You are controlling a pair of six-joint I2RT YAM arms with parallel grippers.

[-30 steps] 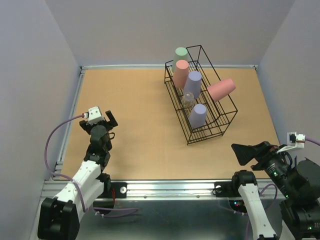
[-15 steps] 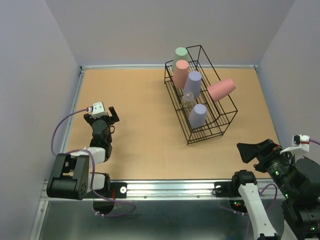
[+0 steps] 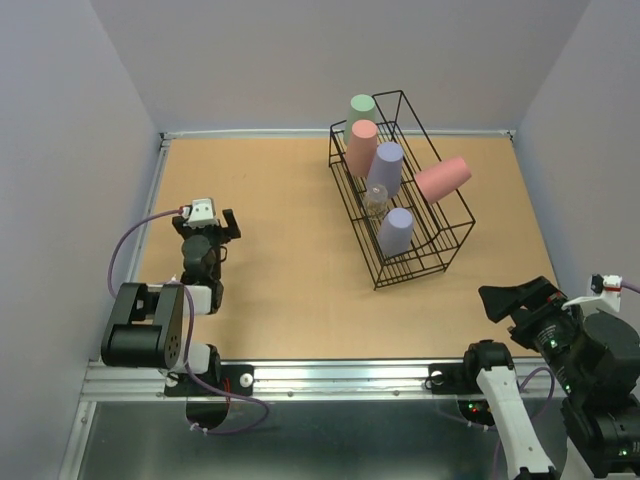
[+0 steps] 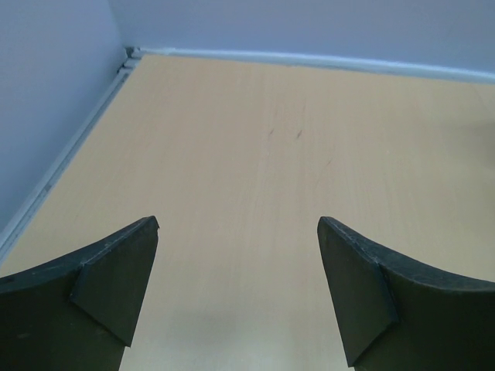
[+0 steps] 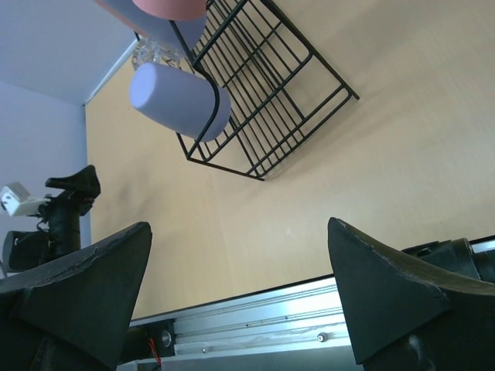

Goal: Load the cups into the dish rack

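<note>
- Cups all sit in or on the dish rack [image 3: 412,262], in the upper right of the top view; none is left on the table [image 3: 280,260].
- Along the rack's left side, from the back: a pale green cup [image 3: 361,108], a salmon-red cup [image 3: 361,146], a lavender cup [image 3: 385,166], a small clear cup [image 3: 376,203] and a second lavender cup [image 3: 396,231].
- A second salmon-red cup [image 3: 443,179] lies tilted across the rack's right-hand wires, so its seating looks less sure.
- The left gripper [image 4: 238,232] has its jaws spread apart with nothing between them, over bare table at the left of the top view.
- The right gripper [image 5: 240,232] is also spread and empty, held high at the lower right, well apart from the rack.
- Loading looks finished, apart perhaps from that tilted cup.
</note>
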